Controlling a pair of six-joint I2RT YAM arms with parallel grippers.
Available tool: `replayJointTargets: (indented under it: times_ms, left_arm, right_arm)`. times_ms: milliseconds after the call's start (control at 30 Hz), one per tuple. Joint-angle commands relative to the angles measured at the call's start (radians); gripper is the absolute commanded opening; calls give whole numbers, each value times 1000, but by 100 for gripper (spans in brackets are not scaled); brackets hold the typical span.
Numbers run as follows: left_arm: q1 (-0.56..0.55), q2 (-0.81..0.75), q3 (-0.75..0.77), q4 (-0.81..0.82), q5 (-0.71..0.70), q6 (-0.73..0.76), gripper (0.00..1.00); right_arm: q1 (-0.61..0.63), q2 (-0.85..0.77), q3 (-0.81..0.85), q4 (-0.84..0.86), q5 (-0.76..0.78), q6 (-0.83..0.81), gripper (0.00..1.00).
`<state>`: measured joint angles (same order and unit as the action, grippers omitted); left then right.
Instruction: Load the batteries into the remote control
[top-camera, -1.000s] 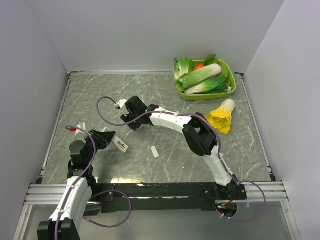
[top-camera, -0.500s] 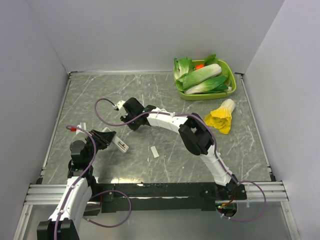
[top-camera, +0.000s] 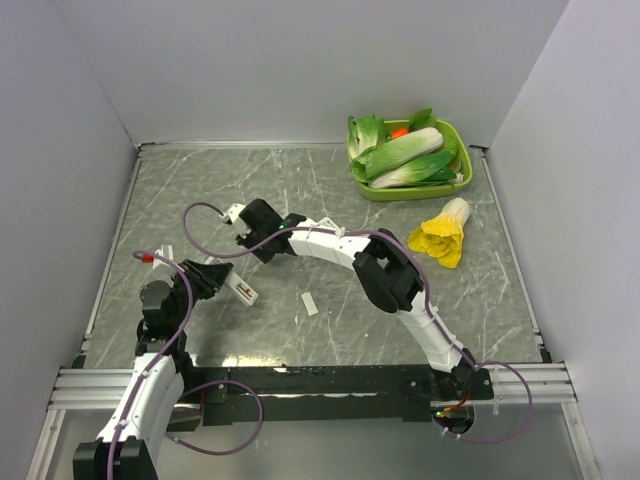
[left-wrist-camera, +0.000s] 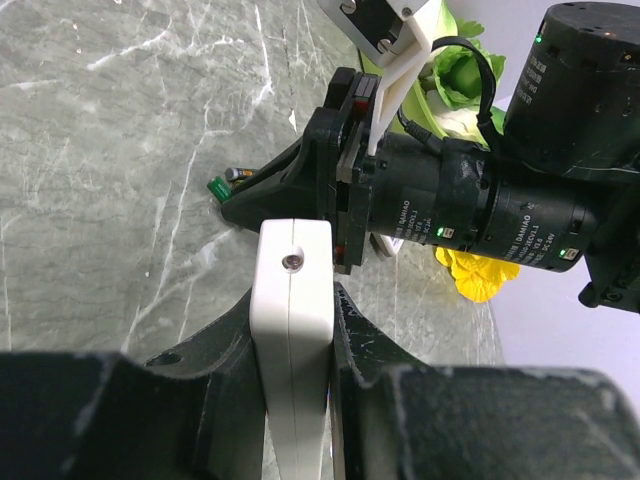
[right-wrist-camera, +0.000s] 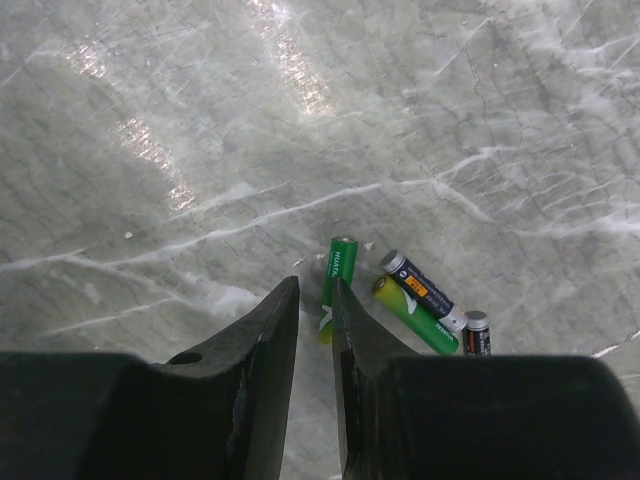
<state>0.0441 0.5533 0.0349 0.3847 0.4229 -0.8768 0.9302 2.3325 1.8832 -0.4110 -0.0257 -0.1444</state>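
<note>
Green battery (right-wrist-camera: 340, 268): is lying flat on the table (right-wrist-camera: 150, 120), its near end sitting in the slim gap between the tips of the right gripper (right-wrist-camera: 315, 292).
Second green battery (right-wrist-camera: 412, 318): is lying slanted just to the right of the right finger (right-wrist-camera: 400, 400), beside a dark battery (right-wrist-camera: 420, 288).
Right gripper state: the fingers are standing close together. I cannot tell if they are already pressing the green battery or only flanking it.
Left gripper (left-wrist-camera: 294, 315): is pinching the remote (left-wrist-camera: 292, 245) by its long sides, the remote's end sticking out ahead of the tips toward the right tool.
Step in hand: picking up one green battery, in my judgement.
Doing it well: the pads should be taking the battery across its body near the middle, not at its end, so it is not swinging. Only this one battery should be going between them. The tips should be sitting low, almost on the table, because such a cylinder is probably rolling easily.
Hidden: the right finger is covering the battery's near end. The remote's compartment is not hidden: it is showing in the top view as a dark slot, so it looks open.
Hard to make out: in the top view the right tool is covering the batteries, and a small white strip (top-camera: 309, 304) is lying apart from both tools; what it is I cannot tell.
</note>
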Motion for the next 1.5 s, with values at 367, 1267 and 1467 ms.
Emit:
replayJointTargets:
  times_ms: [367, 1267, 1467]
  left_arm:
    - [-6, -9, -58, 65, 16, 6, 2]
    - [-29, -38, -174, 479, 218, -97, 2]
    - [-62, -59, -181, 505, 214, -143, 2]
  right_arm:
    - [1, 42, -6, -14, 69, 42, 28]
    - [13, -620, -691, 273, -29, 193, 0]
    - [50, -930, -900, 490, -46, 272, 0]
